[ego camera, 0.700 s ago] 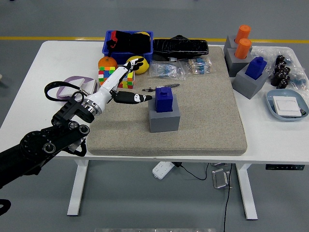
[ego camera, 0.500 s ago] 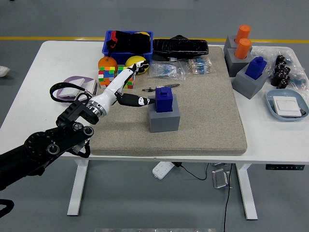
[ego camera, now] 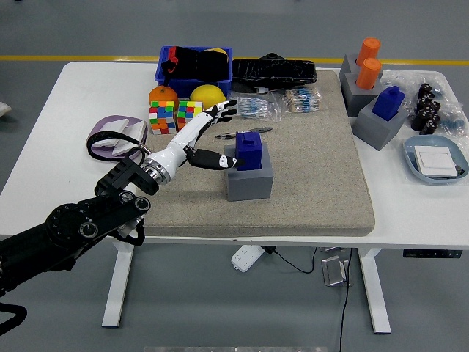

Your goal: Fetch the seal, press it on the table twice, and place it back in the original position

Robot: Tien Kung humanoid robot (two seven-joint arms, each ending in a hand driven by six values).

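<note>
Scene: a white counter (ego camera: pixel 44 158) seen from above, with a grey mat (ego camera: pixel 315 183) over its middle.
Seal: blue block (ego camera: pixel 249 150) standing upright in a grey holder (ego camera: pixel 249 180) near the centre of the mat.
Left robot hand: white with black fingertips (ego camera: pixel 209 139), reaching in from the lower left on a black arm (ego camera: pixel 80 227). Fingers are spread and hold nothing. The thumb tip is just beside the seal's left face; contact cannot be told. The other fingers point up and right, above the mat's far left part.
Right robot hand: not in the picture.
Behind the hand: two colour cubes (ego camera: pixel 176 116), an orange ball (ego camera: pixel 163 95) and a yellow ball (ego camera: pixel 208 94), then a blue bin (ego camera: pixel 194 64) at the far edge.
Far right: two orange seals (ego camera: pixel 368 62) in grey holders, and a second blue seal (ego camera: pixel 388 103) in its own grey holder, well apart from the hand.
Right edge: a pale blue tray (ego camera: pixel 437 160).
</note>
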